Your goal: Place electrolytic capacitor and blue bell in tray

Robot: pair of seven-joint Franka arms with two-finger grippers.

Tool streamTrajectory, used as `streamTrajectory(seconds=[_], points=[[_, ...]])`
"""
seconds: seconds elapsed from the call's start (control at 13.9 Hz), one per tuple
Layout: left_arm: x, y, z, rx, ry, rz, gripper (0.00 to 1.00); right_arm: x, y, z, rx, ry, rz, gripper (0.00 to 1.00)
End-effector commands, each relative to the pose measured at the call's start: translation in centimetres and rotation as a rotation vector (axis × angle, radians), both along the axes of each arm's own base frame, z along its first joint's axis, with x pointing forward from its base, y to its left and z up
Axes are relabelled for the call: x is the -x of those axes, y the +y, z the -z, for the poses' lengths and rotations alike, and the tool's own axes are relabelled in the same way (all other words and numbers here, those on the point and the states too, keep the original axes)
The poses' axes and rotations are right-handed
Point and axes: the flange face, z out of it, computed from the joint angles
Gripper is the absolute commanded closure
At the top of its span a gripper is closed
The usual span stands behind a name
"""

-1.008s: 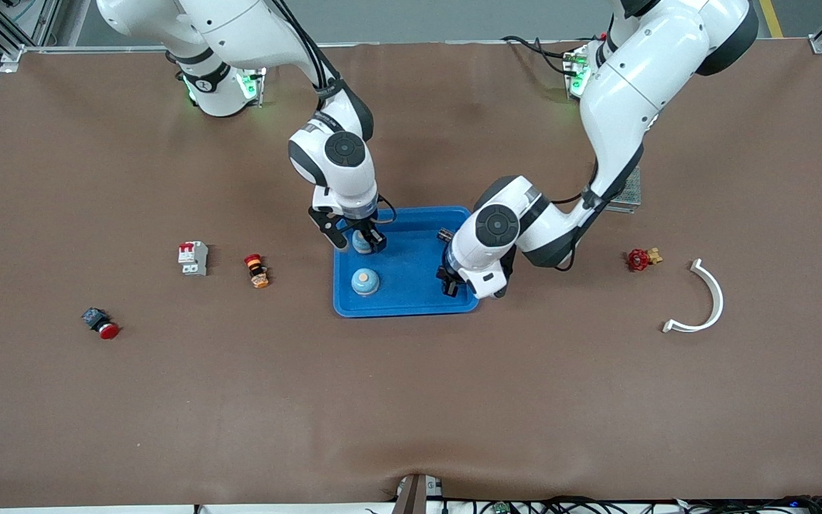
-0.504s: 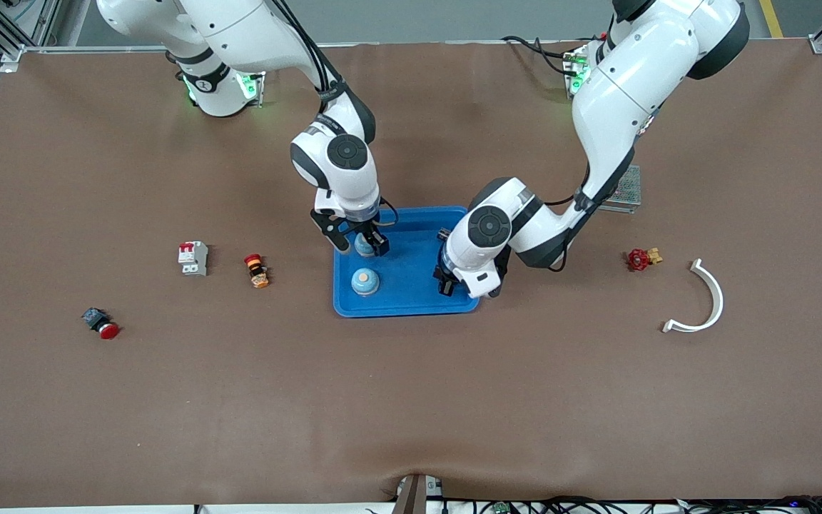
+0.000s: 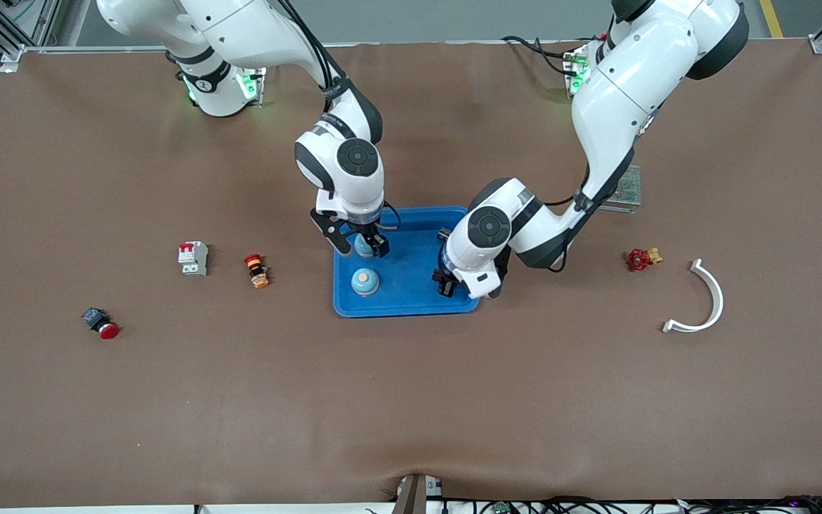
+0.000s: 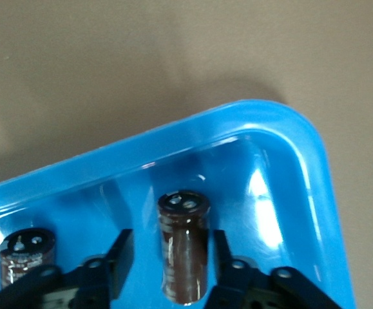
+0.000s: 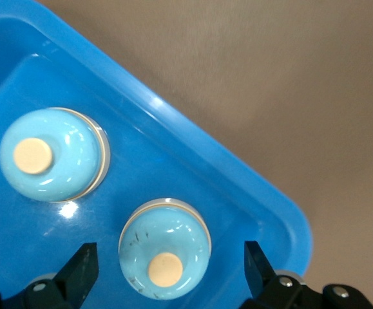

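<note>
Both parts sat in the blue tray (image 3: 411,296). The right tool (image 5: 167,270) stood spread around a blue bell (image 5: 165,256); the left tool (image 4: 170,267) stood spread beside an electrolytic capacitor (image 4: 183,248). Next, each should lift clear.

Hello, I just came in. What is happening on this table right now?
Two robot arms are putting small parts into a blue tray. The right gripper is over the tray, fingers open on either side of a blue bell sitting in it; a second bell sits beside it. The left gripper is open around a capacitor lying on its side in the tray, near another capacitor.
</note>
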Motion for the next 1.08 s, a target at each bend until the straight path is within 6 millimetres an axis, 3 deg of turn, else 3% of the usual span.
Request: streamTrajectory(seconds=[0.0, 0.22, 0.36, 0.79, 1.01], points=[[-0.8, -0.3, -1.7, 0.002, -0.030, -0.026, 0.00, -1.8, -1.0, -2.3, 0.047, 0.046, -0.100, 0.00], [-1.7, 0.3, -3.5, 0.004, -0.057, -0.033, 0.00, -4.0, -3.8, -4.2, 0.034, 0.087, -0.214, 0.00], [-1.9, 0.6, -5.3, -0.009, -0.068, -0.026, 0.00, -6.0, -6.8, -5.4, 0.031, 0.112, -0.307, 0.00], [-2.5, 2.2, -12.0, -0.062, -0.110, 0.014, 0.00, -13.0, -20.6, -8.8, -0.001, 0.174, -0.599, 0.00], [-2.9, 4.1, -15.9, -0.097, -0.132, 0.061, 0.00, -15.1, -27.6, -13.6, -0.022, 0.220, -0.732, 0.00]])
